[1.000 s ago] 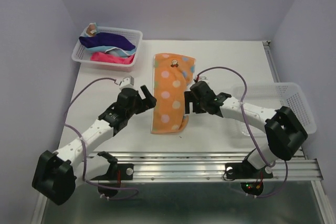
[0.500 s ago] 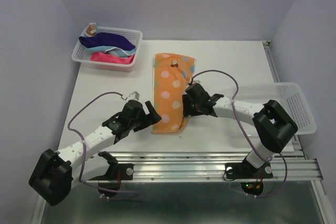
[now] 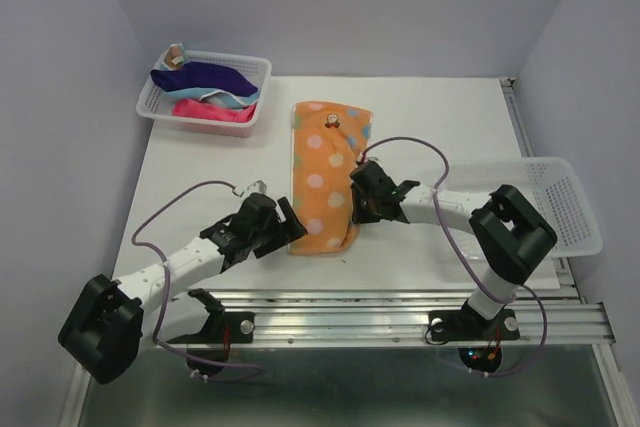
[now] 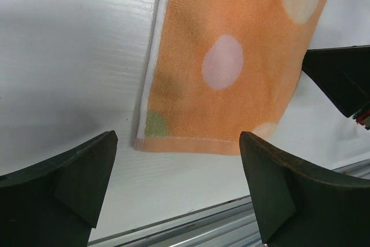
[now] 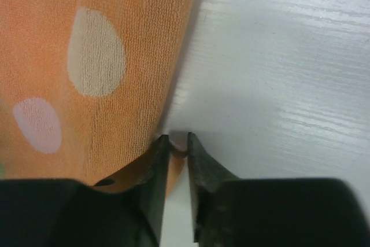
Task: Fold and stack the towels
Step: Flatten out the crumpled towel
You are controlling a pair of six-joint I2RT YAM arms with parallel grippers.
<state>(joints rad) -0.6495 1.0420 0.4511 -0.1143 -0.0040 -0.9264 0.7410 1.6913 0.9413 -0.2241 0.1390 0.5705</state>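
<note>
An orange towel (image 3: 322, 172) with pastel dots lies lengthwise at the table's middle, folded into a long strip. My right gripper (image 3: 355, 209) sits low at its near right edge, and in the right wrist view the jaws (image 5: 178, 140) stand almost together, pinching the towel's (image 5: 87, 56) orange edge. My left gripper (image 3: 291, 227) is open beside the near left corner. In the left wrist view its fingers (image 4: 87, 166) straddle the towel's (image 4: 231, 56) near hem without touching it. Navy (image 3: 205, 75), pink (image 3: 212, 110) and light blue (image 3: 238, 97) towels lie piled in a basket.
The white mesh basket (image 3: 150, 104) holding the towels stands at the back left. A second white mesh basket (image 3: 578, 197) sits at the right edge of the table. A metal rail (image 3: 400, 299) runs along the near edge, on the near side of the left gripper.
The right gripper has closed from wide open onto the towel's right edge and shifted slightly nearer. The left gripper has dropped toward the towel's near left corner, still open.
</note>
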